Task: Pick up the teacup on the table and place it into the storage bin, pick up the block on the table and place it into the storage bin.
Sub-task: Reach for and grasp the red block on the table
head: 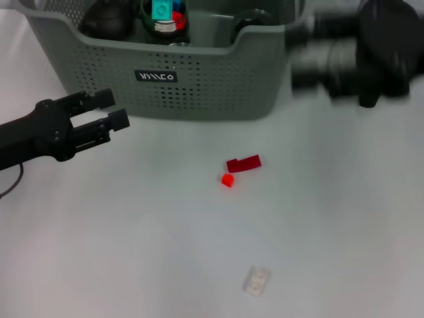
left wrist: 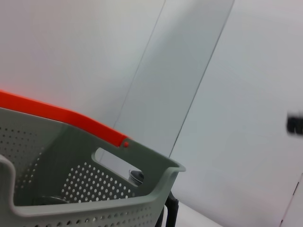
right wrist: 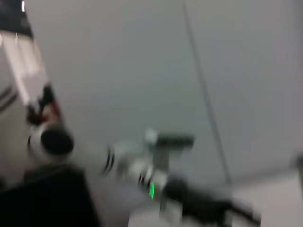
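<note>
The left gripper (head: 120, 110) is seen with its 2 fingers a little apart and nothing is held between them. The storage bin (head: 199, 86) stands just beyond its tips. The red block (head: 243, 163) lies on the table (head: 331, 218), well apart to the gripper's right. The right gripper is blurred beside the bin.

My white table (head: 331, 218) carries the storage bin (head: 199, 86) at its far edge, a dark red block (head: 244, 163), a small red cube (head: 227, 180) beside it, and possibly a clear piece (head: 256, 281) nearer me.
</note>
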`<action>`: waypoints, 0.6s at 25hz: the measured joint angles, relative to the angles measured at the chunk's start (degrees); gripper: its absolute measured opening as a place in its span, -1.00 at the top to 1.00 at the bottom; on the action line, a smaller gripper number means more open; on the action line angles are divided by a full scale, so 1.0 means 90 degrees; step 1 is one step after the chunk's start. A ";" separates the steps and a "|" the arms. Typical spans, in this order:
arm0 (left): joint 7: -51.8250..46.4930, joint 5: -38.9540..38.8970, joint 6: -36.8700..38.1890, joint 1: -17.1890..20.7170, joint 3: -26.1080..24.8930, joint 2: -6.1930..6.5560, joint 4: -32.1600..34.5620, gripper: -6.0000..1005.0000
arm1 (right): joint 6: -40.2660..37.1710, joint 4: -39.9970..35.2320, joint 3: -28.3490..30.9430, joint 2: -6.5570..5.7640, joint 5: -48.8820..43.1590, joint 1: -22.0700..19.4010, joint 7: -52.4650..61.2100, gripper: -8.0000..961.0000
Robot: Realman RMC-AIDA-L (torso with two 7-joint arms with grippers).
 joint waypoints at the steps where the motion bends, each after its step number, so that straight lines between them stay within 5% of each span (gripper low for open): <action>1: -0.0001 0.0002 -0.0018 0.0006 -0.0007 0.0000 0.0000 -0.28 | -0.0141 -0.0110 -0.0014 -0.0036 -0.0368 0.0030 0.0234 -0.41; 4: -0.0002 0.0001 -0.0047 0.0039 -0.0011 -0.0004 0.0000 -0.28 | -0.0355 -0.0604 -0.0054 -0.0003 -0.1543 0.0189 0.0953 -0.41; 10: -0.0003 -0.0002 -0.0054 0.0061 -0.0019 -0.0010 0.0000 -0.28 | -0.0419 -0.1336 -0.0360 0.0494 -0.3822 0.0954 0.1831 -0.41; 15: 0.0007 -0.0002 -0.0054 0.0062 -0.0023 -0.0019 0.0000 -0.28 | 0.0016 -0.1226 -0.1232 0.0893 -0.5264 0.1780 0.2101 -0.41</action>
